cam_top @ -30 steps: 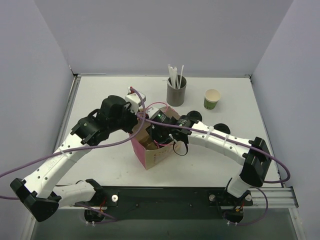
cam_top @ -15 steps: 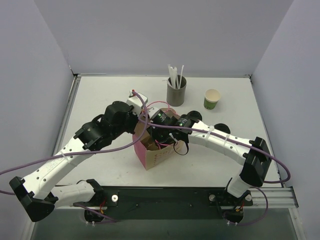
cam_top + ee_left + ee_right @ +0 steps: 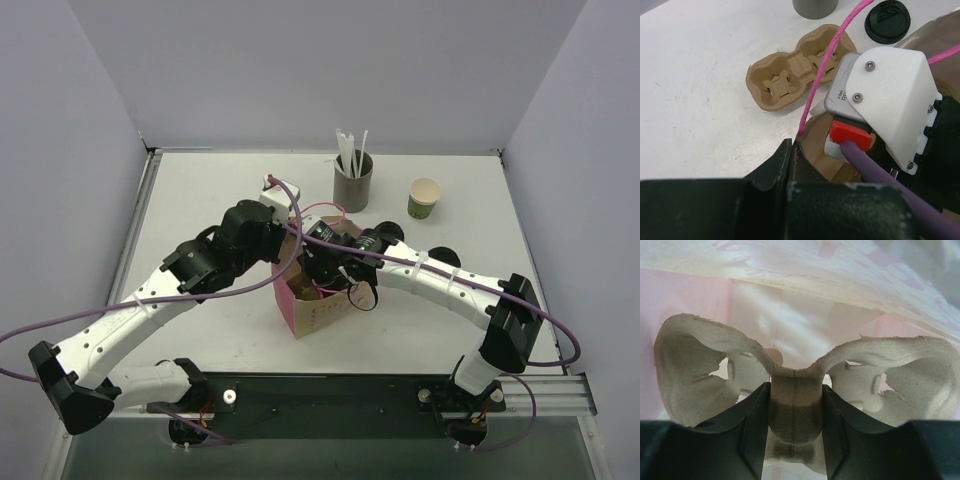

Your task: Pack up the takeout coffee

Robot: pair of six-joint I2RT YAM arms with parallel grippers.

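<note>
Top view: pink bag (image 3: 315, 318) standing mid-frame on white surface (image 3: 200, 190); pale walls (image 3: 80, 150) closing three sides. Coffee cup showing clearly.
Left wrist: left jaws closed by bag rim; black lid (image 3: 887, 20) lying upper right. Lid likely light, thin, slick: taking by rim.
Right wrist: right jaws clamping tray (image 3: 795, 385) bridge inside bag. Cup likely light, crushable, spillable: gripping mid-wall, upright.

Look to the top right of the left wrist view for the black lid (image 3: 887, 20). It is round and plastic, with a raised rim and moulded relief on its face. It sits level, face up, over the white tabletop (image 3: 700, 100), near the grey cylinder (image 3: 815, 6) and just clear of the two-cup pulp tray (image 3: 795, 75). The green cup does not stand beneath it.
</note>
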